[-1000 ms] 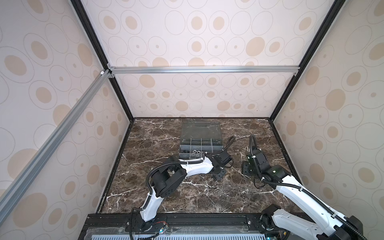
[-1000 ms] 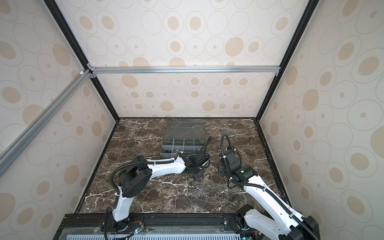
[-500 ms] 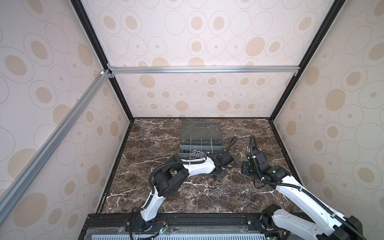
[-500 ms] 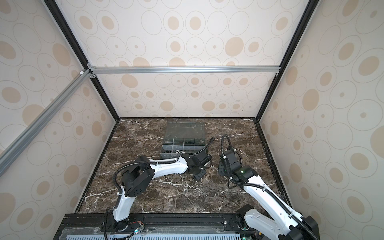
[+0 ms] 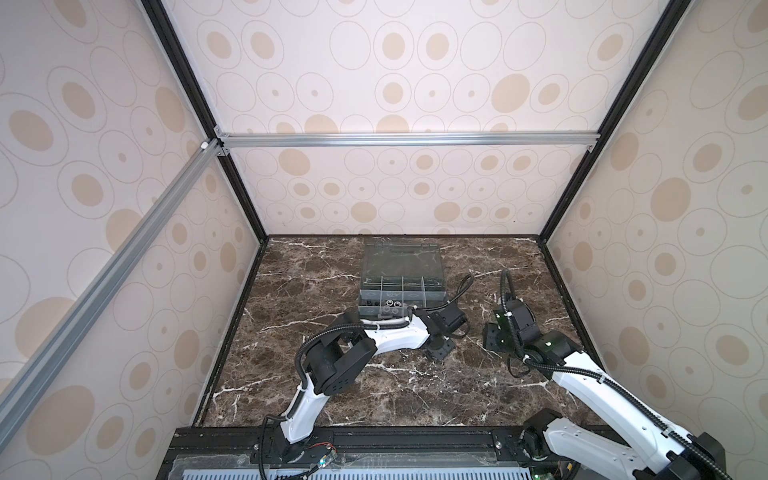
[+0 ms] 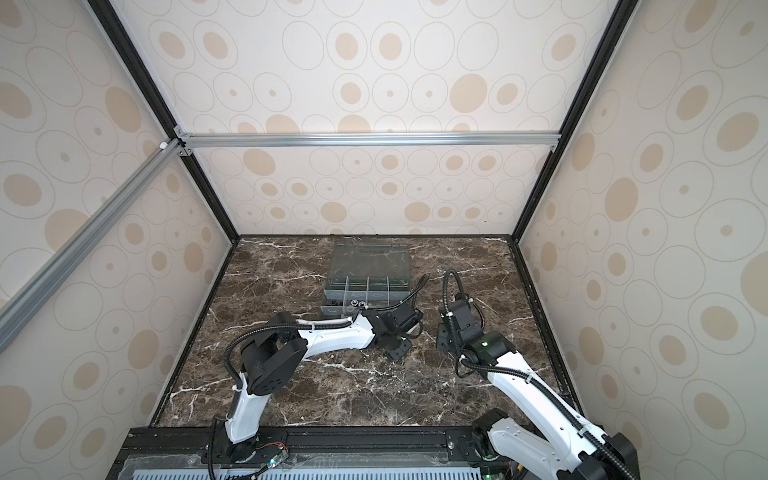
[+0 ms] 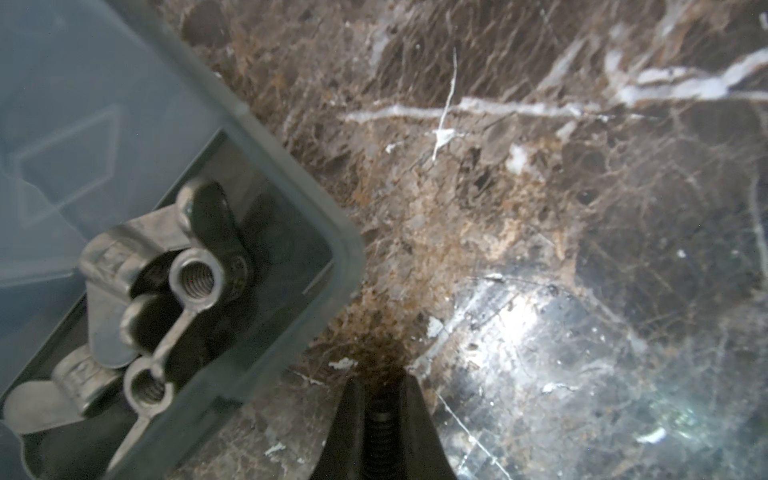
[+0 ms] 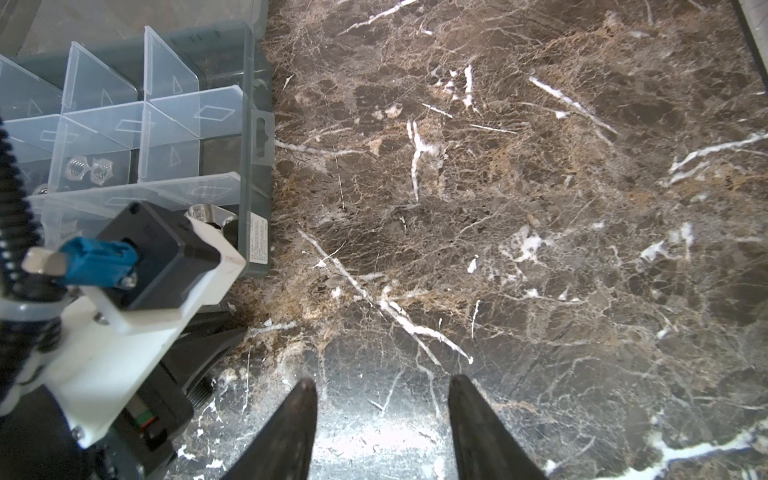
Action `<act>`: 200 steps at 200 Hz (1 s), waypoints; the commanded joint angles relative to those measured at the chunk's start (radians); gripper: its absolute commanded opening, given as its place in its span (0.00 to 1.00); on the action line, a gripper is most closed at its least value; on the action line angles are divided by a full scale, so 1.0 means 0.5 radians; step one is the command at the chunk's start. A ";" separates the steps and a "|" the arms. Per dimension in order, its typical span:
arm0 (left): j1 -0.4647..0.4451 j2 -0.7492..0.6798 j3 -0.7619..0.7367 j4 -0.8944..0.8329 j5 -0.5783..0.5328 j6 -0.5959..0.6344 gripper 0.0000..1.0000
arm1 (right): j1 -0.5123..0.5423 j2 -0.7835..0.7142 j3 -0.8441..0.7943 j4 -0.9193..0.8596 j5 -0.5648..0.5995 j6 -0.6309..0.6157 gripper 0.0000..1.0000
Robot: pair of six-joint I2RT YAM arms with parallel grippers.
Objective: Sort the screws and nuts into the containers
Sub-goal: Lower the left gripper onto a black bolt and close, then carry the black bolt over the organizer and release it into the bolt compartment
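**Clerk:** Item 1, left hand (image 7: pixel 382 380)?

**Checker:** Closed on a dark threaded shaft, by its look a screw (image 7: pixel 382 419). The tips point down at the brown marble-patterned desk (image 7: pixel 540 208), just beside a corner of the grey organizer box (image 7: pixel 291 199).

**Clerk:** Item 2, right hand (image 8: pixel 380 399)?

**Checker:** Open, its 2 fingers (image 8: pixel 291 428) well apart. It hangs over bare desk, to the right of the box and of the left hand in both top views.

**Clerk:** Item 3, nuts?

**Checker:** Wing nuts (image 7: pixel 193 282), at least 2, heaped in the corner cell (image 7: pixel 282 249) nearest the left hand. 2 hex nuts (image 8: pixel 89 168) lie side by side behind a clear divider (image 8: pixel 166 137).

**Clerk:** Item 4, lid (image 5: pixel 401 259)?

**Checker:** Clear, folded open behind the box.

**Clerk:** Item 5?

**Checker:** Small bright pieces (image 5: pixel 390 305) in the box's front row, seen in a top view. Too small to name.
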 commanded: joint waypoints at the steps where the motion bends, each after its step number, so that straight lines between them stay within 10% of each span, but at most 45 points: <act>1: -0.021 -0.118 0.005 -0.019 0.006 -0.008 0.05 | -0.018 -0.028 0.005 -0.041 0.018 0.010 0.54; 97: 0.177 -0.438 0.091 0.001 -0.048 0.072 0.04 | -0.018 -0.069 0.003 -0.067 0.030 0.026 0.54; 200: 0.518 -0.175 0.414 -0.078 -0.081 0.222 0.03 | -0.033 -0.016 0.102 -0.134 0.070 -0.097 0.55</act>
